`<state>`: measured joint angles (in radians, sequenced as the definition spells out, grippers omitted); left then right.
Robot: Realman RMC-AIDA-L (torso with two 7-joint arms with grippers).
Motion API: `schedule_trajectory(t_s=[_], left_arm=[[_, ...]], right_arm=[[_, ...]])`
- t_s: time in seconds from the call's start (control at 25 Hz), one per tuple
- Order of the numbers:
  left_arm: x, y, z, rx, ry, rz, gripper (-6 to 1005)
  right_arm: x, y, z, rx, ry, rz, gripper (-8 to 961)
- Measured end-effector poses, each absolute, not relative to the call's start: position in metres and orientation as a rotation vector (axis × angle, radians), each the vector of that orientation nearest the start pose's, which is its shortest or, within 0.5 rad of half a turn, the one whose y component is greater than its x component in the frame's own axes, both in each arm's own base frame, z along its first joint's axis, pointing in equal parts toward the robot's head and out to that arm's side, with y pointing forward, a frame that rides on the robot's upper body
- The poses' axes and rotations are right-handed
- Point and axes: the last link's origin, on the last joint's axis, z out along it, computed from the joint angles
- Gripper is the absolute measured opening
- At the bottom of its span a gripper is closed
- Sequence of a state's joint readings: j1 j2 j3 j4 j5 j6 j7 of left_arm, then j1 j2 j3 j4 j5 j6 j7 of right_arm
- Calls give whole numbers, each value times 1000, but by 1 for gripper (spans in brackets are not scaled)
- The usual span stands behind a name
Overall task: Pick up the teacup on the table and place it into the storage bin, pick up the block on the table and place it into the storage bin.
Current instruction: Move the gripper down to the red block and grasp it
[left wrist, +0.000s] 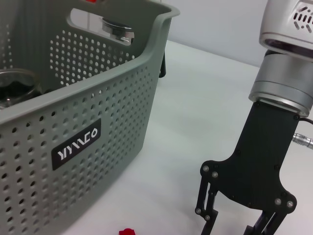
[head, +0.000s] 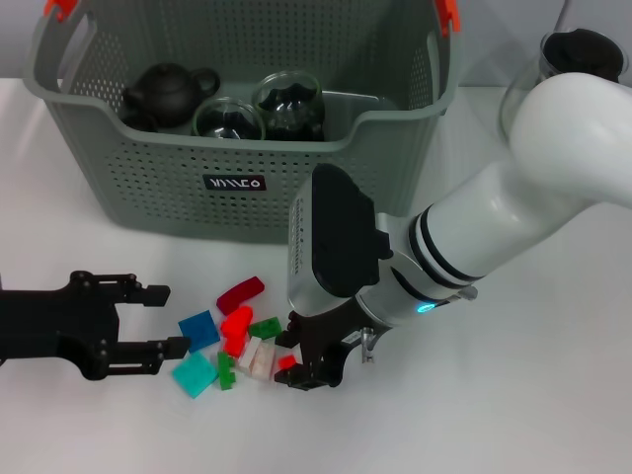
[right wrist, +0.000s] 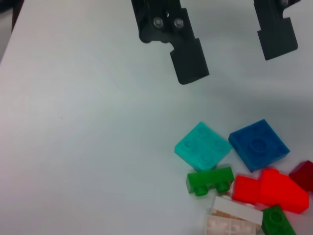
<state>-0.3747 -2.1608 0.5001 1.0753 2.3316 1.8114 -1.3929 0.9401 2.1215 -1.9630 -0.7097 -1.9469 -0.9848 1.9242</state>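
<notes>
From my head, my right gripper (head: 308, 360) is open around a small red block (head: 287, 362) near the worktop's front edge, before the storage bin (head: 247, 178). My right wrist shows instead my left gripper (right wrist: 234, 45), fingers spread, beside the teal block (right wrist: 202, 146).

White table (head: 513, 395) bears the storage bin (head: 178, 178) — and scattered blocks (head: 237, 341).

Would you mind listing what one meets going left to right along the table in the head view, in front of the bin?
Left tool → blue block → bright red block → dark green block → right tool.
</notes>
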Motion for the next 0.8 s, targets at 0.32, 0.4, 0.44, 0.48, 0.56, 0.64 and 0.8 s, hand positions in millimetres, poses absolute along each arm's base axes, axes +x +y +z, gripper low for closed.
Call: schedule_trajectory(t_s=[0.32, 0.4, 0.44, 0.48, 0.56, 0.64, 0.8], left_arm=[[-301, 271, 44, -2771, -604, -357, 709], [-300, 271, 44, -2771, -603, -357, 709], [-300, 271, 44, -2771, -604, -357, 709], [-300, 271, 44, -2771, -604, -358, 709], [-301, 271, 43, -2771, -605, -357, 708], [-301, 271, 43, -2768, -606, -356, 708], [-302, 271, 42, -2768, -615, -360, 708]], right_arm=[[124, 338, -162, -3127, -48, -350, 424], [124, 338, -162, -3127, -48, -350, 425], [124, 338, -163, -3126, -49, -351, 426], [125, 338, -163, -3125, -50, -351, 426], [125, 338, -163, -3123, -54, -352, 426], [125, 338, -163, -3121, -54, -353, 425], [127, 339, -163, -3119, -54, -360, 425]])
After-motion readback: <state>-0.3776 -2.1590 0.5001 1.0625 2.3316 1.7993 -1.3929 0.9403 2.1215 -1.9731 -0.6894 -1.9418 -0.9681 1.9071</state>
